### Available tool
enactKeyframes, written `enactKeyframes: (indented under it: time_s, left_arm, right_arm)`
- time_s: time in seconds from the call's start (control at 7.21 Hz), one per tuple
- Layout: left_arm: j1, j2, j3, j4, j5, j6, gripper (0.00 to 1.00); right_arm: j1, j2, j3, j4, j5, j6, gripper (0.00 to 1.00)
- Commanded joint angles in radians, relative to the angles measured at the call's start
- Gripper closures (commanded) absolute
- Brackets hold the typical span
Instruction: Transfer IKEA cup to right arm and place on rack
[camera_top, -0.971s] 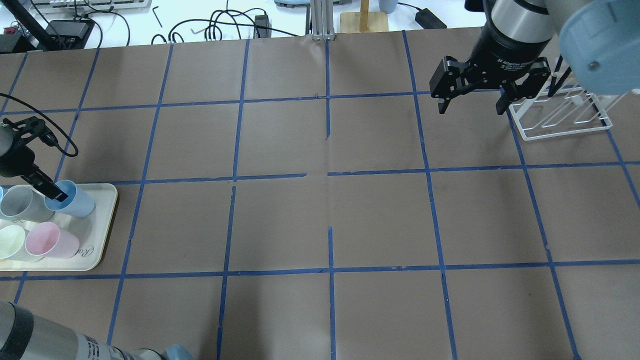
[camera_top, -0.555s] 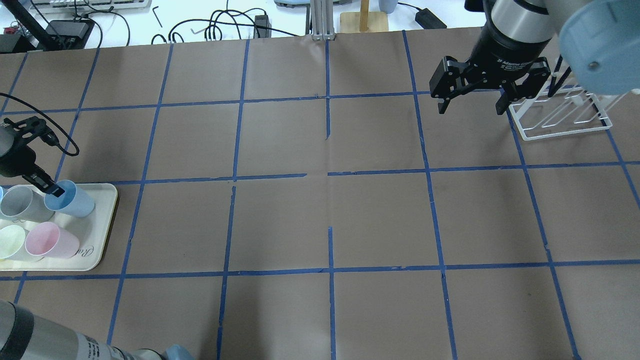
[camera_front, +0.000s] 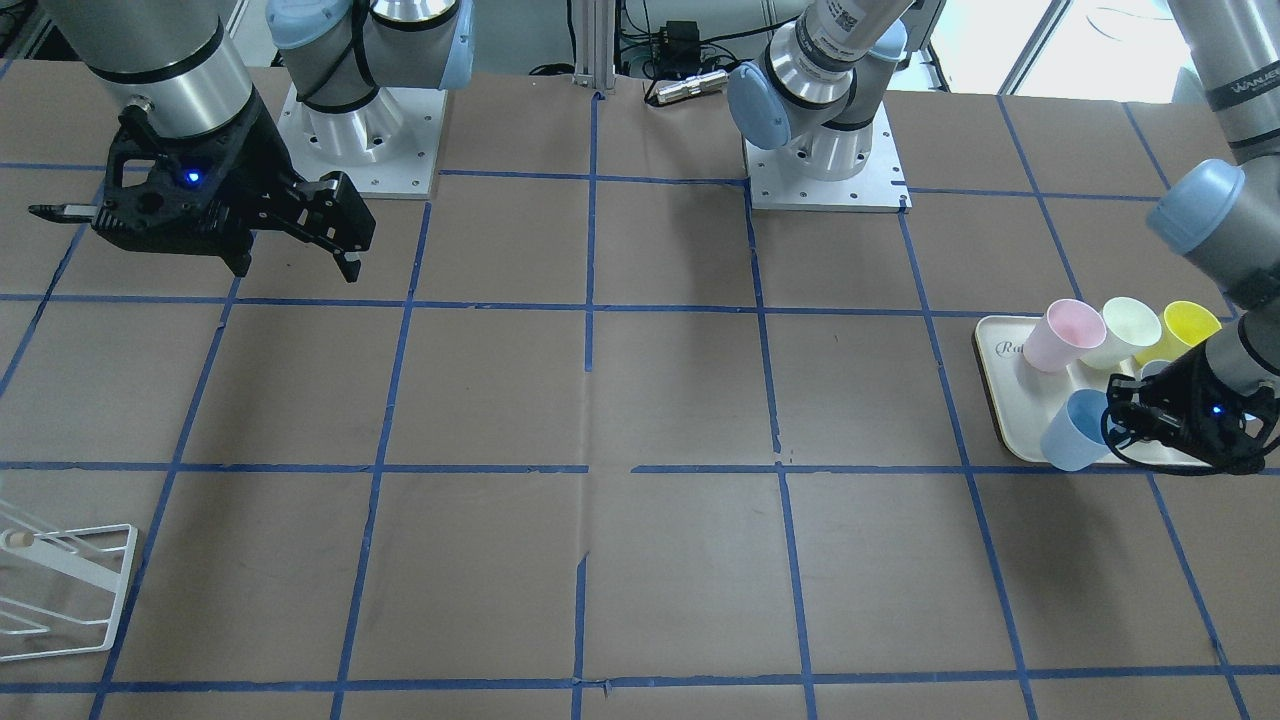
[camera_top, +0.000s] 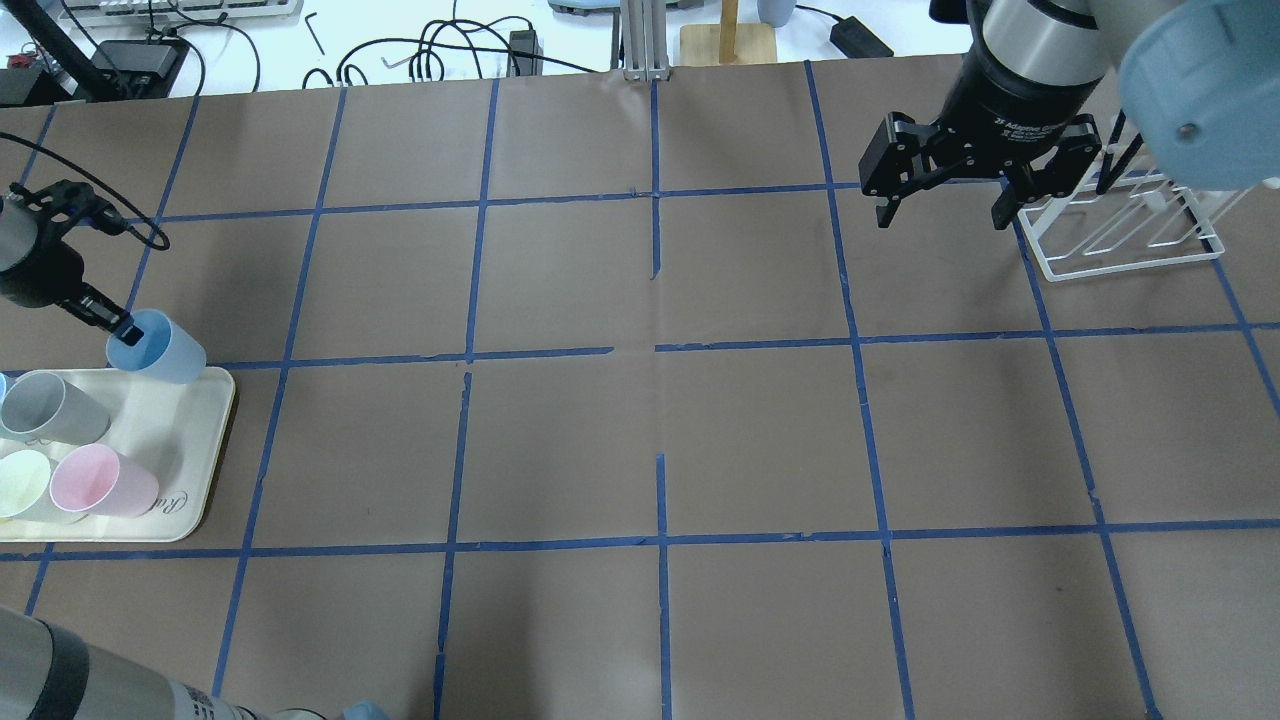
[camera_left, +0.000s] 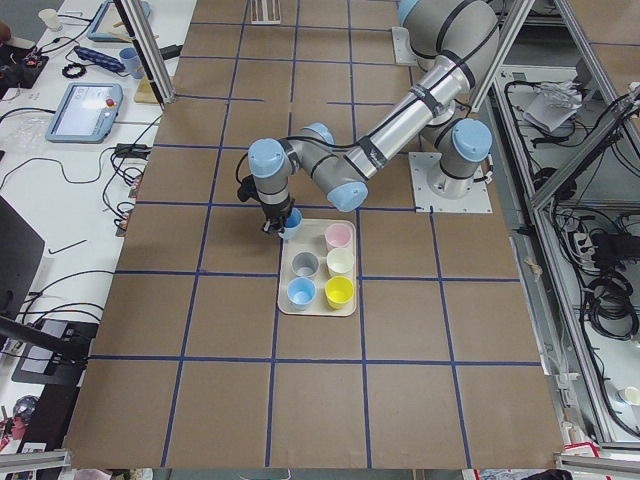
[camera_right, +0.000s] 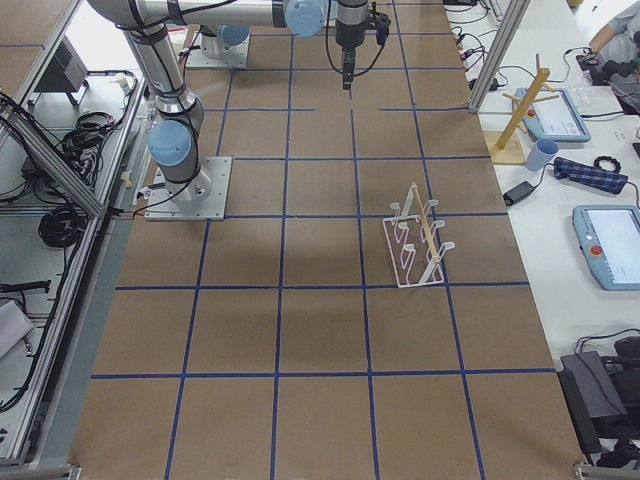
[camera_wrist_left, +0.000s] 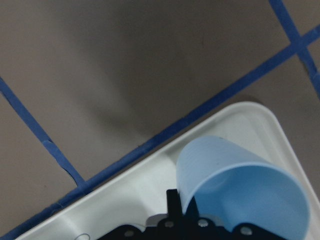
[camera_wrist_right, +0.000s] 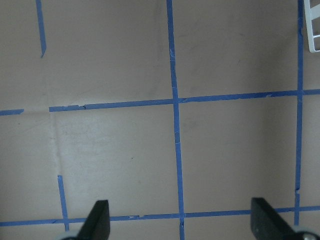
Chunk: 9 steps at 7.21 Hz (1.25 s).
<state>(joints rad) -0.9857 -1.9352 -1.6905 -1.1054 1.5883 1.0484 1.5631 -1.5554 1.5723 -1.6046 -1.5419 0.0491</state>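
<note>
One left end effector (camera_top: 125, 330) grips the IKEA cup (camera_top: 165, 352); right end effector (camera_top: 940, 222) gapes wide; tray (camera_front: 1005, 400) reads "Ra".

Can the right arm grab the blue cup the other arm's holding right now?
Probably not from there. The right gripper hangs open beside the rack; the left gripper holds the IKEA cup at the table's opposite end. Nothing blocks it, only distance.

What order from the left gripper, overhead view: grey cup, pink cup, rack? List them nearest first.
1. Grey cup, on the tray beside the left gripper.
2. Pink cup, farther along the tray.
3. Rack, far off at the view's right.
</note>
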Motion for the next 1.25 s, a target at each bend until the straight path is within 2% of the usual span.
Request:
enactKeyframes:
  time_s: [0.0, 0.14, 0.28, 0.55, 0.83, 0.97, 1.11]
  left_arm:
    - [-0.085, 0.045, 0.061, -0.139, -0.061, -0.239, 1.00]
    - [-0.090, 0.080, 0.072, -0.227, -0.135, -0.360, 1.00]
    - [-0.108, 0.105, 0.072, -0.260, -0.184, -0.449, 1.00]
    - [-0.287, 0.142, 0.057, -0.263, -0.195, -0.681, 1.00]
    - [-0.376, 0.174, 0.052, -0.307, -0.337, -0.850, 1.00]
    - [-0.395, 0.200, 0.052, -0.373, -0.479, -0.895, 1.00]
    - [-0.396, 0.228, 0.052, -0.443, -0.576, -0.898, 1.00]
  right_arm:
    - [0.000, 0.000, 0.000, 0.000, 0.000, -0.002, 0.00]
    - [0.000, -0.002, 0.000, 0.000, -0.001, -0.002, 0.00]
    - [0.000, -0.002, -0.002, -0.002, 0.000, -0.002, 0.00]
    - [0.000, -0.008, -0.002, -0.002, 0.006, -0.003, 0.00]
    - [-0.002, -0.008, -0.002, -0.002, 0.006, -0.037, 0.00]
    - [0.000, -0.008, -0.002, -0.002, 0.005, -0.034, 0.00]
    - [0.000, -0.009, 0.000, -0.002, 0.008, -0.031, 0.00]
